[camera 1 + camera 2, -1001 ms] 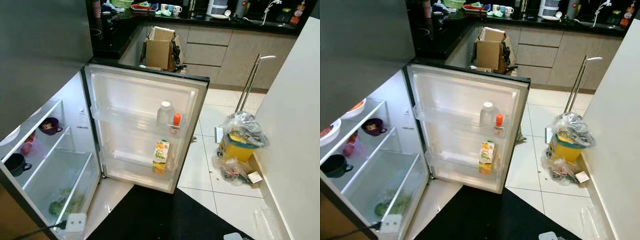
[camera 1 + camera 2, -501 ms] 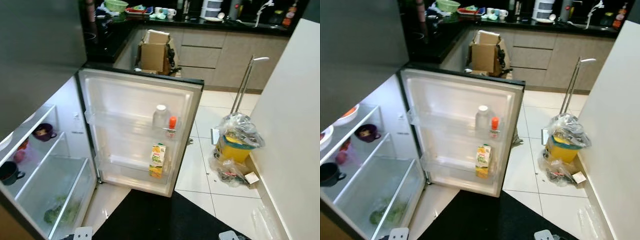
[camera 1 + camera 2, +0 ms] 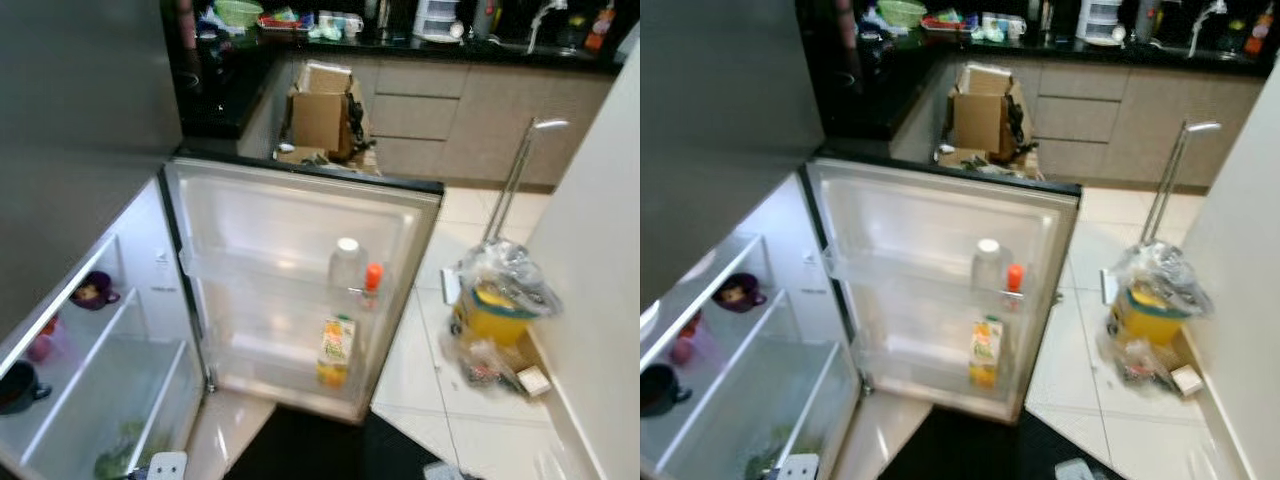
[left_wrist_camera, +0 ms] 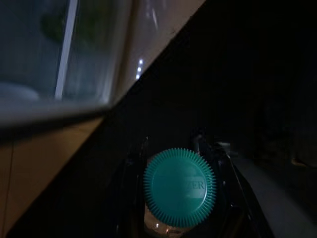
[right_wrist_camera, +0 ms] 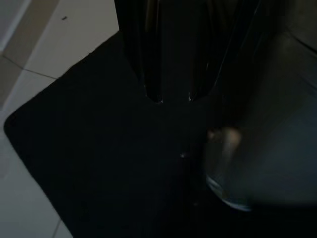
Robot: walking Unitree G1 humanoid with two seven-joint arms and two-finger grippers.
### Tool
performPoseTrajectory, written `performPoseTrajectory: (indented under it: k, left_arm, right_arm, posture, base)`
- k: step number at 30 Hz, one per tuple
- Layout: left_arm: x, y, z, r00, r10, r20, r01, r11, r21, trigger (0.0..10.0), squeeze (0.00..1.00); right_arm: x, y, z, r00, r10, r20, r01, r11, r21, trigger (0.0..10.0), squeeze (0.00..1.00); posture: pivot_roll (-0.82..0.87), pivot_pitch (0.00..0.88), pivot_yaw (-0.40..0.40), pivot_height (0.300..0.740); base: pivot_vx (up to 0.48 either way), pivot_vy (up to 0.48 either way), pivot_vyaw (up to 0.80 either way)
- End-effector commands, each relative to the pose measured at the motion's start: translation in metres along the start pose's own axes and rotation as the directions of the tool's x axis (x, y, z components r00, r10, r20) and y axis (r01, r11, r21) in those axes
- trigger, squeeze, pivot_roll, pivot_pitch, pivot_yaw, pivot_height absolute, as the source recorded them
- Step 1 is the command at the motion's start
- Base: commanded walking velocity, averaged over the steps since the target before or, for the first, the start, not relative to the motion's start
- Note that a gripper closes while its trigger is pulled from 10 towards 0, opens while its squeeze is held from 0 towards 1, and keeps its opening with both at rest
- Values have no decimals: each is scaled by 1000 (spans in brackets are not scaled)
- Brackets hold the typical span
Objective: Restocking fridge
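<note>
Below, the left end effector (image 4: pixel 179 198) pinches a bottle with a teal ribbed cap (image 4: pixel 180 187), hanging low over the black floor mat (image 3: pixel 320 450) beside the open fridge (image 3: pixel 110 380); the right end effector (image 5: pixel 174 96) hangs over the same mat with its fingers nearly together and nothing between them. At nine o'clock the fridge shelves carry a dark mug (image 3: pixel 15 385) and a purple cup (image 3: pixel 93 290), with greens (image 3: pixel 118 462) in the drawer. At twelve o'clock stands the fridge door (image 3: pixel 300 280) — swung wide — with a juice carton (image 3: pixel 336 350) low, a white-capped bottle (image 3: pixel 346 262) and an orange-capped bottle (image 3: pixel 372 285) above. At two o'clock sits a yellow bin (image 3: pixel 498 305) — bagged. Farthest, a cardboard box (image 3: pixel 320 110) in front of the kitchen cabinets.
</note>
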State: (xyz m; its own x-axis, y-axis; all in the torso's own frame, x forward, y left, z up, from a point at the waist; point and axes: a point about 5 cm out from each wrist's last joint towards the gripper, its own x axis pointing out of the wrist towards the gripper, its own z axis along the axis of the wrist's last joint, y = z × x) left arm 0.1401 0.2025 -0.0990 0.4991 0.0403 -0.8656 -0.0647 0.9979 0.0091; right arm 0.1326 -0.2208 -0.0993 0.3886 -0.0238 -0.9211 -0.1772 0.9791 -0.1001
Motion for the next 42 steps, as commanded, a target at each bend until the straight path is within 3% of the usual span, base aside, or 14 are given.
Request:
performPoseTrajectory:
  k: [1,6,16,26,42]
  left_arm:
    - [1,-2,3,1000,-12,4,12,1000,16,10000,0]
    - [1,-3,3,1000,-16,6,16,1000,21,10000,0]
    - [1,-4,2,1000,-25,-1,25,999,32,10000,0]
    - [1,-5,1,1000,-27,-2,27,999,33,10000,0]
    - [0,0,3,1000,15,24,-16,999,38,10000,0]
  right_arm:
    - [0,0,1,1000,-4,-2,4,1000,1,10000,0]
    - [0,0,1,1000,-4,-3,4,1000,1,10000,0]
    - [0,1,0,1000,-4,-1,4,1000,-3,10000,0]
    - [0,1,-3,1000,-1,-9,1,1000,-9,10000,0]
    - [0,0,-1,1000,3,-1,-3,999,-36,10000,0]
  posture:
    - [-79,0,-15,740]
    - [-79,0,-15,740]
    - [-78,0,-13,740]
    - [-80,0,-15,740]
    - [-77,0,-26,740]
  base:
    - [304,0,-781]
    - [61,0,-781]
    - [0,0,0]
    - [0,-429,0]
    - [0,0,0]
